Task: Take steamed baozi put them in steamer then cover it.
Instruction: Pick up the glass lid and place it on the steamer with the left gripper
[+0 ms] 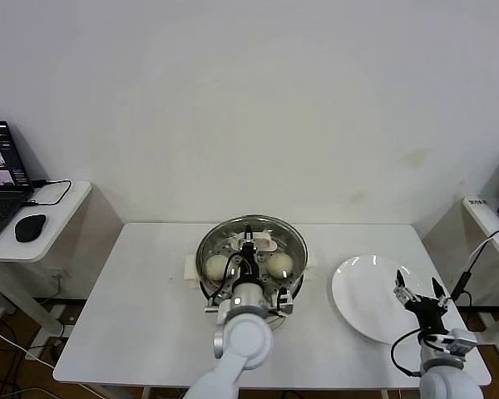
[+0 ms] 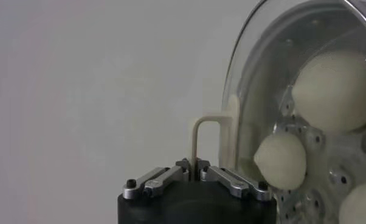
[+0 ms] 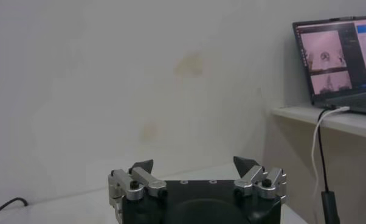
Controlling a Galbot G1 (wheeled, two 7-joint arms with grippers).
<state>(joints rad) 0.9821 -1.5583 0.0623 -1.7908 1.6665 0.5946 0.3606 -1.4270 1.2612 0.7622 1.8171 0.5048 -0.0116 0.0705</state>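
The steamer (image 1: 190,268) stands mid-table, and the round glass lid (image 1: 291,235) sits over its top. Whether the lid rests on the rim I cannot tell. Through the glass two steamed baozi (image 1: 217,266) (image 1: 279,264) show in the head view. In the left wrist view three cream buns (image 2: 338,91) (image 2: 281,161) (image 2: 359,207) lie behind the lid (image 2: 250,91). My left gripper (image 1: 248,241) (image 2: 195,165) is shut on the lid's cream loop handle (image 2: 195,137). My right gripper (image 1: 418,293) (image 3: 194,164) hangs open and empty over the white plate (image 1: 362,291).
The white plate at the right holds nothing. A side table at the left carries a laptop (image 1: 0,179) and a black mouse (image 1: 30,226). Another side table with a cable (image 1: 482,249) stands at the far right. The table's front edge lies close to both arms.
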